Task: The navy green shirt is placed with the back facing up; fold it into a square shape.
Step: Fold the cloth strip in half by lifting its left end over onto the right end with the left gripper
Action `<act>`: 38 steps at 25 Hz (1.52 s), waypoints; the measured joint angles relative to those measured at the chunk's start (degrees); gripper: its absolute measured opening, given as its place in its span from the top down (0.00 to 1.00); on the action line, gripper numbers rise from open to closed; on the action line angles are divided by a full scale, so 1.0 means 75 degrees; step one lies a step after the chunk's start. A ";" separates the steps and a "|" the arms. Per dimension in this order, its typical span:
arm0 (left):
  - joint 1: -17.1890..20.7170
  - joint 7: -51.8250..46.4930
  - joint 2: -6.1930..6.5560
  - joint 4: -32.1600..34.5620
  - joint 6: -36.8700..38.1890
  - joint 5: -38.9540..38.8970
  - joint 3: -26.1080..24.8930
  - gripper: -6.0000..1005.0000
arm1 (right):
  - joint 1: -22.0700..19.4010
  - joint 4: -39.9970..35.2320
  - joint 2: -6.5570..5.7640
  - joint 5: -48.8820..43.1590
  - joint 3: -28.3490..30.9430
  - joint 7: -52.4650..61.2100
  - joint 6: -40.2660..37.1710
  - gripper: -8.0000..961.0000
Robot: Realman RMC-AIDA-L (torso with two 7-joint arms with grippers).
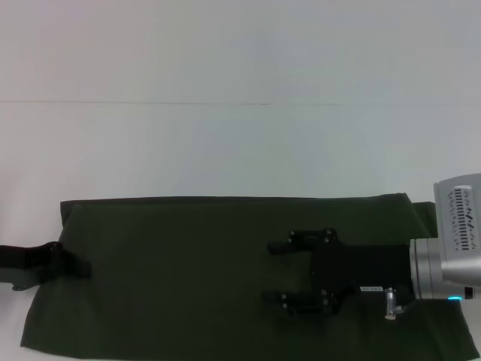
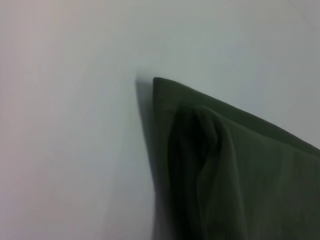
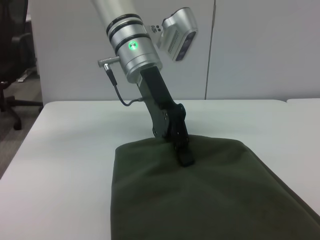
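Observation:
The navy green shirt [image 1: 188, 278] lies as a long plain band across the near part of the table, and no lettering shows. At its left end my left gripper [image 1: 79, 267] is closing on the cloth's edge. The right wrist view shows that left gripper [image 3: 184, 155] at the shirt's [image 3: 200, 200] far end. In the left wrist view only a raised corner of the shirt [image 2: 240, 180] shows. My right gripper [image 1: 276, 272] is open over the band's right half, with its two fingers spread and nothing between them.
The white table [image 1: 225, 150] stretches bare behind the shirt, with a thin seam across it. Beyond the table's far end stand a black office chair [image 3: 10, 50] and a grey partition wall [image 3: 250, 50].

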 joint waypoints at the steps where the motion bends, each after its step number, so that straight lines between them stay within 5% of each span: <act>1: -0.0002 0.0000 0.0001 0.0000 0.0000 0.0001 0.0000 0.78 | 0.0000 0.0000 0.0001 0.0000 0.0003 0.0000 -0.0010 0.22; 9: 0.0008 0.0003 0.0110 0.0087 0.0002 0.0017 -0.0019 0.92 | -0.0036 -0.0017 -0.0028 0.0179 0.0018 0.0000 -0.0227 0.22; 22: -0.0002 -0.0032 0.0521 0.0724 0.0333 0.0602 -0.0381 0.93 | -0.0469 -0.0316 -0.0048 0.1022 0.0030 -0.0002 -0.0672 0.22; 38: -0.0394 -0.1465 0.0549 0.0824 0.1269 0.0184 -0.0422 0.93 | -0.0955 -0.0391 -0.0055 0.1524 0.0035 -0.0053 -0.0764 0.22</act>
